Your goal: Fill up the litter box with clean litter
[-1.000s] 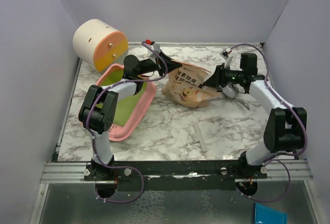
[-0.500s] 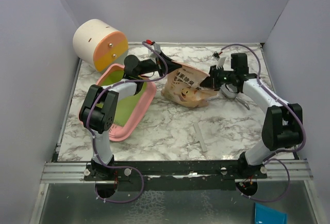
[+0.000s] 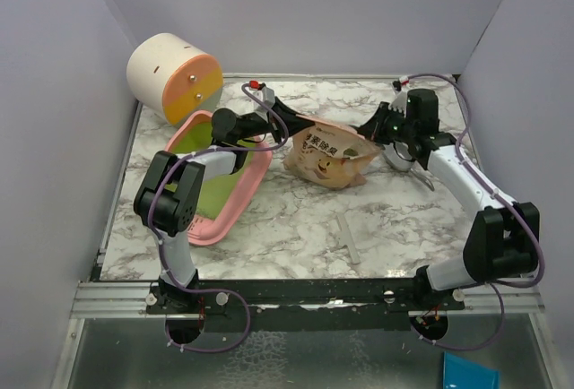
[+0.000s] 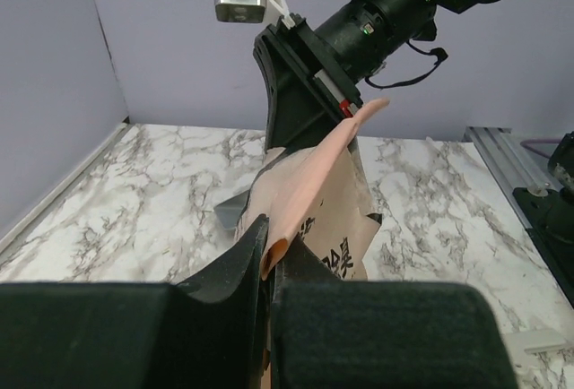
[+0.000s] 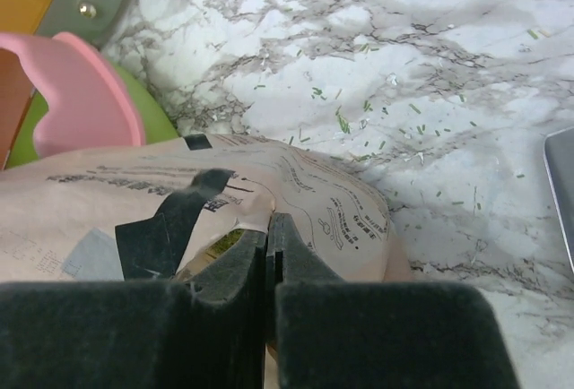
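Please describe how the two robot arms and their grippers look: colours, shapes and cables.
Both the left arm and the right arm have white links, bulky black joints and thin purple cables looping outside. Left gripper and right gripper have matte black fingers.

Soft, even light falls from overhead; the top view is bright and sharp. The tan paper bag [image 3: 327,154] throws a faint shadow on the white marble-patterned tabletop [image 3: 305,219]. In the wrist views, the black fingers of the left gripper [image 4: 269,246] and right gripper [image 5: 269,232] are fairly sharp.
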`<state>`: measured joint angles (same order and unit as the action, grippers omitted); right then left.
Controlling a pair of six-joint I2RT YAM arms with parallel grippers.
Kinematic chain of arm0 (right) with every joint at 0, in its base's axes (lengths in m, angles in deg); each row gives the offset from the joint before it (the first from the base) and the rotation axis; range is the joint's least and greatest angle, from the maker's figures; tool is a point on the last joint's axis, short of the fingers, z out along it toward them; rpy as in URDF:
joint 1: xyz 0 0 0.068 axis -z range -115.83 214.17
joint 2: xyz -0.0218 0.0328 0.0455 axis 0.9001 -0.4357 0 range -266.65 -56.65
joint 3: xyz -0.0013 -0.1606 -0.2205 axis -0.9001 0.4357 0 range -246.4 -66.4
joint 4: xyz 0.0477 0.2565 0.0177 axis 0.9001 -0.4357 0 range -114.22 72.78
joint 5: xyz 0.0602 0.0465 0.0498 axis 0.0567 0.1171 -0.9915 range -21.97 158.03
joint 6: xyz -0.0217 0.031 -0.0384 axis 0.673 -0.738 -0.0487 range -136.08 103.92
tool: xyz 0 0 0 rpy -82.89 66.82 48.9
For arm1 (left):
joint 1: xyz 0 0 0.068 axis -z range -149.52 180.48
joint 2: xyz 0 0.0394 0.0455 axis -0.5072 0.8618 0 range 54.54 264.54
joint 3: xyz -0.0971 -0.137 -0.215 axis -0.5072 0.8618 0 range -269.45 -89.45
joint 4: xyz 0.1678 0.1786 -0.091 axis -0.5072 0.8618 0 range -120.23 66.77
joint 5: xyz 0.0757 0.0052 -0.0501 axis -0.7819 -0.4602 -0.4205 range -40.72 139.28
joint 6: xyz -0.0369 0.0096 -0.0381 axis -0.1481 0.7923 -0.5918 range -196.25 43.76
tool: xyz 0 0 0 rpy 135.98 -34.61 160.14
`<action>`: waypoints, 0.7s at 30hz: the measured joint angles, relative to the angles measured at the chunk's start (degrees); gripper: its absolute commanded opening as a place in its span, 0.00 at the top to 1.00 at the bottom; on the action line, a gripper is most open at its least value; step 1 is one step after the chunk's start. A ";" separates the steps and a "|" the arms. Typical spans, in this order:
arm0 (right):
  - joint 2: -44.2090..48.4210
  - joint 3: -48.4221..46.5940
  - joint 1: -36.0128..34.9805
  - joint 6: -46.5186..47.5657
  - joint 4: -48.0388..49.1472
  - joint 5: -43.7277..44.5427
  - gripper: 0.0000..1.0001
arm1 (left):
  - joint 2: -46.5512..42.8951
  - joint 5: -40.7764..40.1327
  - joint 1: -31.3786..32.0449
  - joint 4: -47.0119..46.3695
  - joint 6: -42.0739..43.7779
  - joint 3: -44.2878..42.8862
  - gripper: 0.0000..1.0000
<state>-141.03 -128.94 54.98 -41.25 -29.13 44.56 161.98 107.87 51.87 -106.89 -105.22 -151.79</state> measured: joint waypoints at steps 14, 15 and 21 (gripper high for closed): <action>10.14 7.45 -0.52 -10.05 8.15 12.37 0.99 | 0.11 -0.13 -0.09 -3.50 -1.38 0.28 1.00; 10.14 7.45 -0.33 -10.32 9.03 13.09 0.99 | 0.15 -0.31 -0.35 -3.67 -1.44 0.22 1.00; 10.12 5.33 0.33 -10.03 10.19 14.71 0.93 | 0.15 -0.57 -1.18 -3.82 -2.36 0.22 0.85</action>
<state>-130.91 -123.61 55.31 -51.28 -18.94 59.27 162.13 107.30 50.69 -110.72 -107.58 -151.58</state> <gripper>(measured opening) 0.012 0.073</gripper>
